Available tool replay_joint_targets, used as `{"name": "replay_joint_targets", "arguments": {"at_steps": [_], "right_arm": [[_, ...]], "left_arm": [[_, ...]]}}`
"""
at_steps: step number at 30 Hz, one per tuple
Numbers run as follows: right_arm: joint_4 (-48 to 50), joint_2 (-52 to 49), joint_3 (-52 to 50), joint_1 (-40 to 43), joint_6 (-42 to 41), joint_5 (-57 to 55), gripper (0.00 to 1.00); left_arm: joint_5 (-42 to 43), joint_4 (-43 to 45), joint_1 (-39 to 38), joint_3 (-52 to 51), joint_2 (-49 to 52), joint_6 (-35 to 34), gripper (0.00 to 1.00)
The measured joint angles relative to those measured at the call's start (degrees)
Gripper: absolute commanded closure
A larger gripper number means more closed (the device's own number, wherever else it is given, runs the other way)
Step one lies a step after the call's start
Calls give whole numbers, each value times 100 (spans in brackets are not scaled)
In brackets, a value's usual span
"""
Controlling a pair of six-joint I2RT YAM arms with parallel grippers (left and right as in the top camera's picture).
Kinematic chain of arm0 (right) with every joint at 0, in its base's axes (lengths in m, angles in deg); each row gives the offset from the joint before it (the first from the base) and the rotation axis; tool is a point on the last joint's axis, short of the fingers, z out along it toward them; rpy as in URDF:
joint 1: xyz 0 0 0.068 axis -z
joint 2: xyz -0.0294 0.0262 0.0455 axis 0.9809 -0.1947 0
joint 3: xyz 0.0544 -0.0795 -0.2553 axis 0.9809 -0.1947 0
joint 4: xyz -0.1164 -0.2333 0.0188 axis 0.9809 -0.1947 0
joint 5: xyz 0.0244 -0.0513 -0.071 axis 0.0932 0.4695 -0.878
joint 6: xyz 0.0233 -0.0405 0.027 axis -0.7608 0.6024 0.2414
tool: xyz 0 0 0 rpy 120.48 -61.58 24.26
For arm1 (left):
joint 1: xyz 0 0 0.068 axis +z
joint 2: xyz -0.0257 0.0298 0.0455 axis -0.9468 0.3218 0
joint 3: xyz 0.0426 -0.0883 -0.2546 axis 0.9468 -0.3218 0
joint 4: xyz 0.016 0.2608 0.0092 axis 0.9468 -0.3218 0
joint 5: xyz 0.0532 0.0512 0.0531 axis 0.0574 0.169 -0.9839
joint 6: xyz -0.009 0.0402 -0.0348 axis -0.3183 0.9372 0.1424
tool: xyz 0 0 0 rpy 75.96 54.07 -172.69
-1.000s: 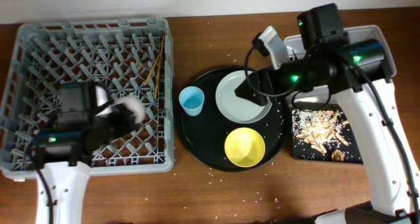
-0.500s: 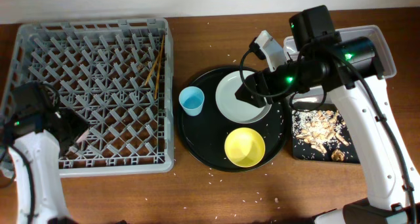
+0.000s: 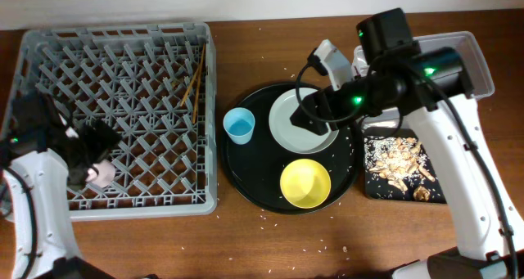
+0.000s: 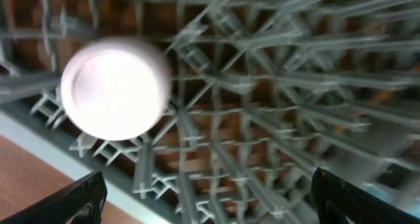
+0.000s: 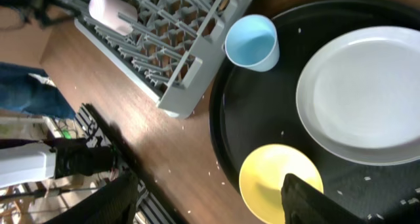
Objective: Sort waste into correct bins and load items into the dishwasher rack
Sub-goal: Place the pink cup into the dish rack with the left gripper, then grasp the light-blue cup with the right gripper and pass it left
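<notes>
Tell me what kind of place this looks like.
Probably a robotics lab setup staged as a dish-clearing station: a large grey plastic pegged dishwasher rack, a round black tray carrying a pale grey-green plate and small yellow bowl, and a flat black tray of tan food scraps.

A pink cup [image 4: 113, 87] sits inside the blurred grey rack [image 4: 282, 112].

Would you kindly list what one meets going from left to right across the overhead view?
Pink cup → chopsticks → light blue cup → yellow bowl → flat black tray.
</notes>
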Motion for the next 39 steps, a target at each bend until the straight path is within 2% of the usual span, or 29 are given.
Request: {"name": "replay_joint_targets", "arguments": {"at_steps": [3,7,12,13,14,16,17,19,22,26,30,33,37,39], "right_arm": [[640,-114,-354,-295,-201,-101,34],[2120,-743,-1040,-992,-822,-660,38],[3099,-1856,-1246,-1537,-1410,-1609,42],[3311,-2065,-1246,-1561,-1552,-1851,52],[3467,-2253,-1246,-1558,-1657,-1998,72],[3644,-2581,-1246,-1558,-1788,-2177,93],[3654,-2704,-1248,-1554,-1843,-2240,96],[3611,-2769,-1248,-1552,-1862,-2286,96],[2920,-2706,-1117,-1482,-1853,-2306,96],[1757,-2006,-614,-1071,-1471,-2116,96],[1174,-763,-101,-393,-177,-525,96],[852,122,2,59,870,977,96],[763,372,50,-9,1620,2105,96],[739,260,46,-127,1775,2308,96]], "left_arm": [[367,-254,-258,540,-90,417,4],[822,-387,-1161,660,-466,1143,2],[984,-531,-1786,660,-883,1438,1],[994,-573,-1818,662,-918,1453,1],[1025,-649,-1834,667,-929,1460,1],[1121,-728,-1843,669,-929,1464,1],[1191,-743,-1843,669,-929,1475,1],[1355,-741,-1840,669,-929,1480,1],[1735,-612,-1840,669,-929,1478,1],[2944,-17,-1840,671,-929,1480,1],[4616,706,-1843,675,-929,1478,1],[5665,835,-1843,680,-929,1480,1],[6961,1104,-1991,680,-927,1480,1],[7208,1235,-2146,680,-927,1478,1]]}}
